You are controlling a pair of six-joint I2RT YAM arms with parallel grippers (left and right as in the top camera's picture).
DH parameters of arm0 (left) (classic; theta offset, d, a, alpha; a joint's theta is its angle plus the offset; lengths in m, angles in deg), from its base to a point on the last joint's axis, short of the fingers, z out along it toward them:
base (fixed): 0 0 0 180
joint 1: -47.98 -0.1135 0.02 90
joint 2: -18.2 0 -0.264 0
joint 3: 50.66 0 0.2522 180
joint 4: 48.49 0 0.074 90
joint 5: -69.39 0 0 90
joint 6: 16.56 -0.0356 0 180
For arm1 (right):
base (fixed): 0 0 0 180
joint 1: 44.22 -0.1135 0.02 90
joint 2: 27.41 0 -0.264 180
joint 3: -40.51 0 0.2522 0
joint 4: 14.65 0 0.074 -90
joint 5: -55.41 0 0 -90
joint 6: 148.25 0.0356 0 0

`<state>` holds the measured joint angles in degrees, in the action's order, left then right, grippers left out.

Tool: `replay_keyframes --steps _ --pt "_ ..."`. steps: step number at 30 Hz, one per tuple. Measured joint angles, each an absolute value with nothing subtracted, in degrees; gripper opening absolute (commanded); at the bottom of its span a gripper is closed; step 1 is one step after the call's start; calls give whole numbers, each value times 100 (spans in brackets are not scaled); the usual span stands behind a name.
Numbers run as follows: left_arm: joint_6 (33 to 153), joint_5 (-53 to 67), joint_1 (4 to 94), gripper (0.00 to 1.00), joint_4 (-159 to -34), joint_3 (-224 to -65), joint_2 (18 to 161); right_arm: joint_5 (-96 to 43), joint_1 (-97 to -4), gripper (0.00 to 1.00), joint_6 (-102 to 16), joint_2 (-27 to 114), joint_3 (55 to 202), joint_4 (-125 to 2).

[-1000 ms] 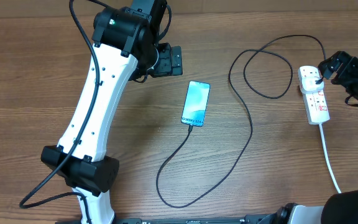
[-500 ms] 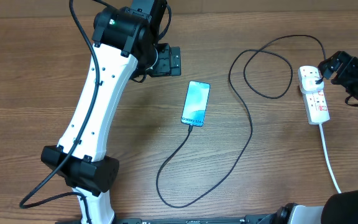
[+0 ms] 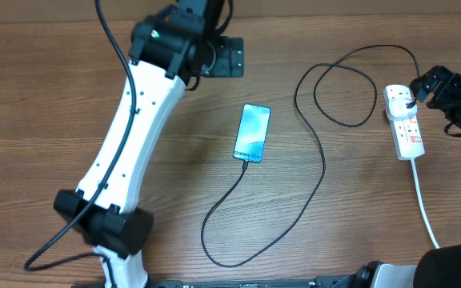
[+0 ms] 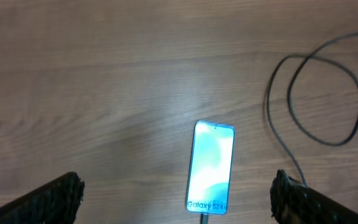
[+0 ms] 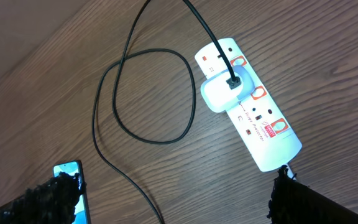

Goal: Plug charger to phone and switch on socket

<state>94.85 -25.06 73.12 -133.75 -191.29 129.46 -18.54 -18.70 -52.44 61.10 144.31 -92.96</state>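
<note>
Lying screen-up on the table point(image 3: 358, 232), the lit phone point(image 3: 252, 133) has the black cable point(image 3: 324, 172) in its bottom end; the cable loops to a white adapter point(image 5: 225, 92) in the power strip point(image 3: 407, 132). Both the left gripper point(image 3: 229, 57) and right gripper point(image 3: 432, 83) hang fingers spread, empty

From your right wrist you look down on a wooden counter point(image 5: 36, 56). The socket point(image 5: 263, 134), a white strip with red-marked switches, lies slanted from 1 o'clock toward 4 o'clock. A white adapter point(image 5: 216, 96) is plugged into it. The black charger point(image 5: 231, 80) cable enters the adapter, loops at 10 o'clock and trails off toward 6 o'clock. The phone point(image 5: 69, 169) shows a lit corner at 8 o'clock. Your right claw point(image 5: 174, 190) stands wide, holding nothing.
</note>
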Motion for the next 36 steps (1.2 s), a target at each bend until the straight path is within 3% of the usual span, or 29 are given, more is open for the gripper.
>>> replay_keyframes --steps 14,20,36 --pt "9101 -3057 7496 100 -10348 -15016 10155 -1854 -1873 100 -5225 6110 14431 -9294" --pt "9077 -3203 7483 99 -8315 -12765 8667 -1854 -1873 100 -5229 6110 14431 -9298" --pt "9085 -2937 6711 99 -3994 -8385 5506 -1854 -1870 100 -5225 6110 14431 -9296"
